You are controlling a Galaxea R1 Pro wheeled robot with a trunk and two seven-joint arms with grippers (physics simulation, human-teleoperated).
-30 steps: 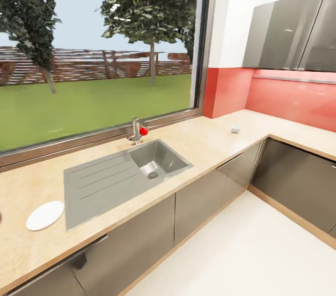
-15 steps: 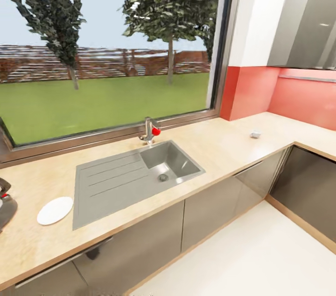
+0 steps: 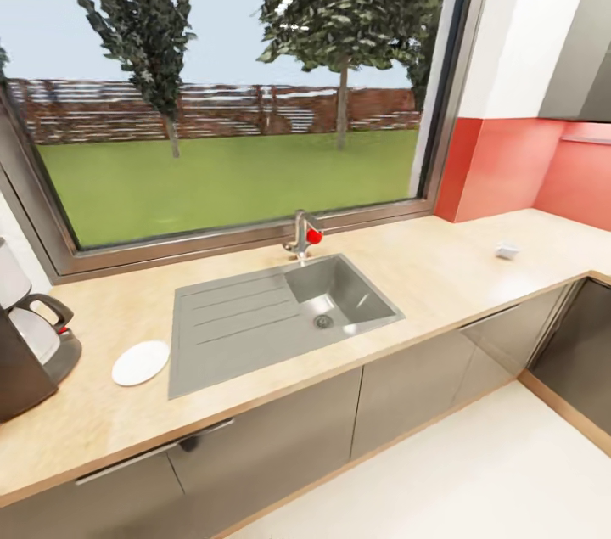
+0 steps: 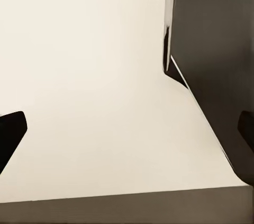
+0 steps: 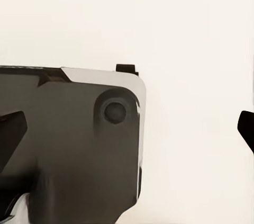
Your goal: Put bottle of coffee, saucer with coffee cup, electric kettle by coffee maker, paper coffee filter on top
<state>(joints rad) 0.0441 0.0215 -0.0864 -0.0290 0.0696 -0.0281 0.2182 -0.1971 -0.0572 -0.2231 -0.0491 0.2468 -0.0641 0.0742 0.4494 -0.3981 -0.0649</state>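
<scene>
My view has swung left since a second ago; the coffee maker (image 3: 21, 361) now shows at the counter's (image 3: 424, 267) left end. Sink (image 3: 271, 314) centre, saucer (image 3: 141, 362) just left of it, near the machine. Both grippers (image 4: 127, 134) (image 5: 127, 134) spread wide, empty, aimed at floor, well apart from the saucer. Risk: base clipping cabinets while turning.

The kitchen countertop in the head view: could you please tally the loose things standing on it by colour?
White: 2, the saucer and a small pale object near the red wall.
Dark grey with white: 1, the coffee maker at the picture's left edge.
Total: 3 on the kitchen countertop.
</scene>
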